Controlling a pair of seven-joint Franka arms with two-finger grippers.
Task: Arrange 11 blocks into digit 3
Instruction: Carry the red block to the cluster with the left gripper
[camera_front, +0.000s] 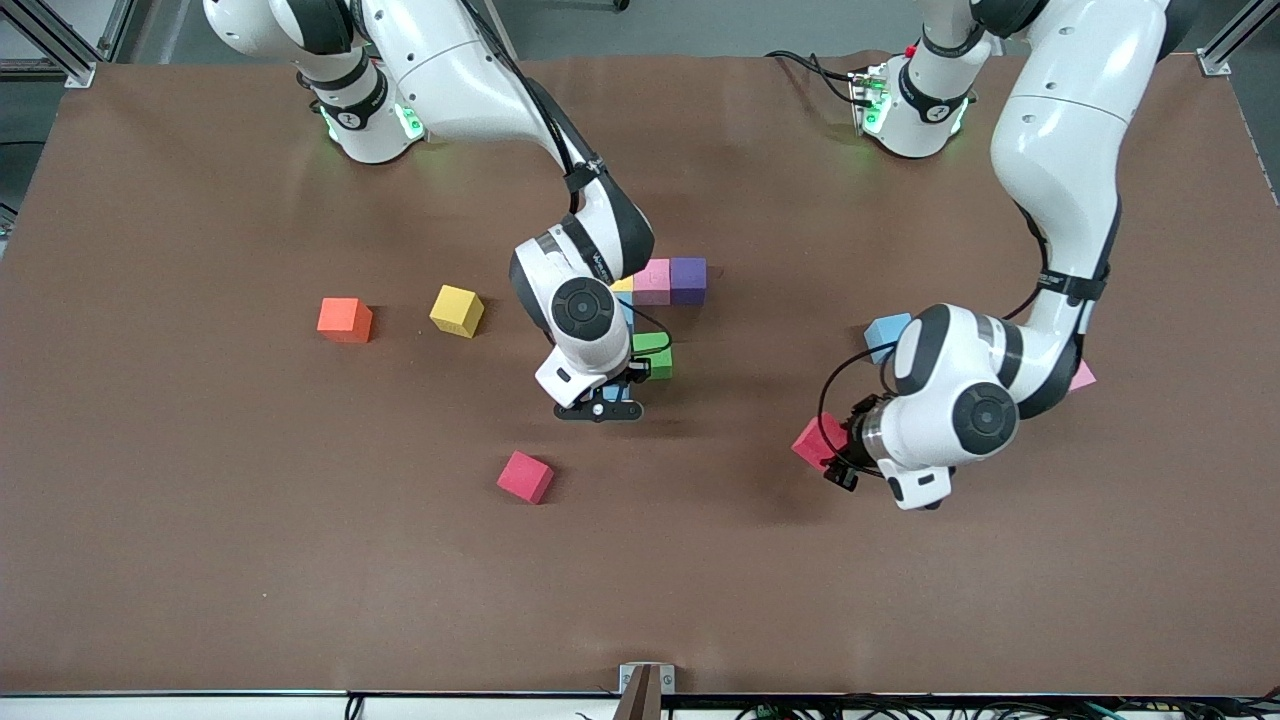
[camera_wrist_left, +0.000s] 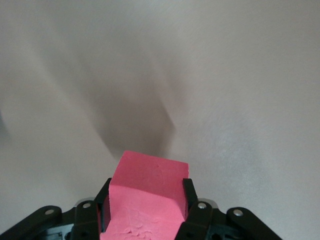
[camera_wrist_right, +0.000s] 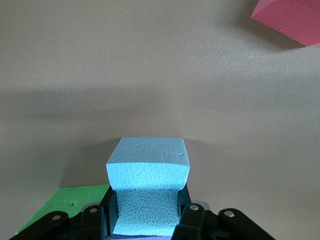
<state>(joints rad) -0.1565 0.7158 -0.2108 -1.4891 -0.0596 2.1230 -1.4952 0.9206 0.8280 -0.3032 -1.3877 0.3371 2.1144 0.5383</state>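
You are looking down on a wide brown mat (camera_front: 200, 520) that covers the whole table, with grey floor and bits of aluminium framing showing past its edges near the arm bases. There are no containers on it, only loose foam blocks.

Your left gripper (camera_wrist_left: 145, 207) has its fingers pressed against both sides of a red block (camera_wrist_left: 147, 195), toward the left arm's end of the table; in the front view that block (camera_front: 818, 440) pokes out beside the wrist. Your right gripper (camera_wrist_right: 145, 212) is closed on a light blue block (camera_wrist_right: 147, 187), low over the mat at the middle of the table, with a green block (camera_front: 655, 355) just beside it.

The started group sits at the middle: a pink block (camera_front: 652, 281) and a purple block (camera_front: 688, 279) touch side by side, and a sliver of a yellow block (camera_front: 622, 285) shows next to the pink one, mostly hidden by the right arm. The green block lies nearer the front camera than these.

Loose pieces: another yellow block (camera_front: 456, 311) and an orange block (camera_front: 344, 320) lie toward the right arm's end, well apart from the group. A second red block (camera_front: 525, 477) sits alone, nearer the front camera than the right gripper. By the left arm, a blue block (camera_front: 886, 334) and the corner of a pink block (camera_front: 1083, 377) peek out from under it.
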